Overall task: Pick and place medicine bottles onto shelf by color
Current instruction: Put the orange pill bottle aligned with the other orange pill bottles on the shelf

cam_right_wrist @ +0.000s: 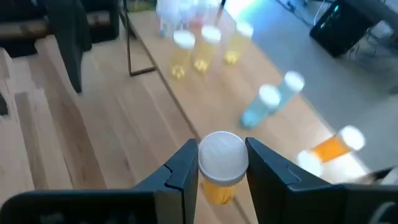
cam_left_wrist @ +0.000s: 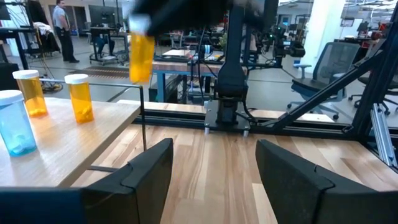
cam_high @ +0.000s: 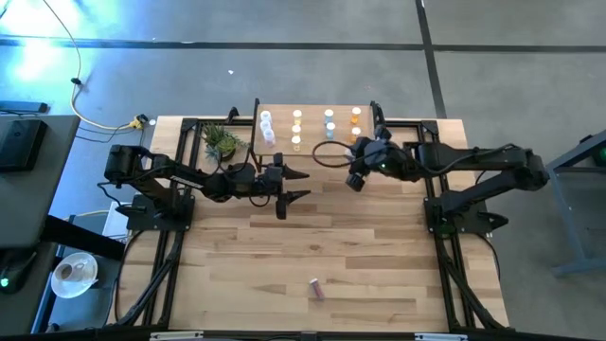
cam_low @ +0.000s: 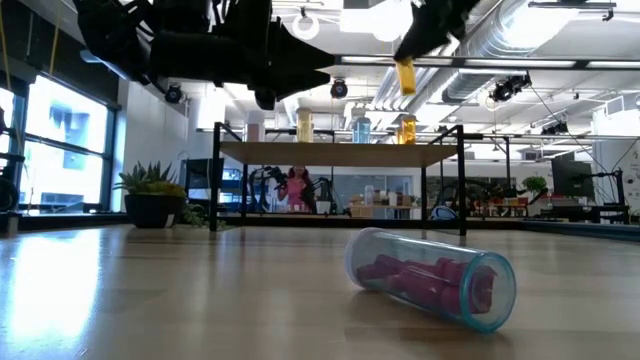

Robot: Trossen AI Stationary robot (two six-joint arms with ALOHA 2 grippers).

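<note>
Medicine bottles (cam_high: 297, 128) standing in rows on the shelf (cam_high: 312, 112), seen from above just beyond the right gripper (cam_high: 358, 171), which hangs at the shelf's front edge near its right end. Left gripper (cam_high: 295, 186) parked with fingers spread and empty off the shelf's front-left corner, beside a potted plant (cam_high: 222, 142). One purple bottle (cam_high: 317, 289) lying on the table (cam_high: 379, 265), well apart from both grippers, toward the near edge.

From table height: purple bottle (cam_low: 430, 277) on its side in the foreground, clear-walled and packed with pink-purple pills. Orange bottle (cam_low: 406, 76) carried high above the shelf (cam_low: 340, 152) in the right gripper (cam_low: 420, 40), with yellow, blue and orange bottles standing on the board beneath and behind it.

Through the left wrist camera: own dark fingers (cam_left_wrist: 149, 168) held wide apart with nothing between them; ahead, the orange bottle (cam_left_wrist: 141, 55) dangling from the other arm over the shelf's corner, two orange bottles (cam_left_wrist: 81, 96) and a blue one (cam_left_wrist: 13, 127) upright on the board to one side.

Through the right wrist camera: fingers (cam_right_wrist: 186, 168) clamped on either side of the orange bottle (cam_right_wrist: 221, 165), white cap up, orange body showing below. Past it, blurred yellow bottles (cam_right_wrist: 199, 46), a blue pair (cam_right_wrist: 270, 102) and an orange one (cam_right_wrist: 333, 146) standing on the board.
</note>
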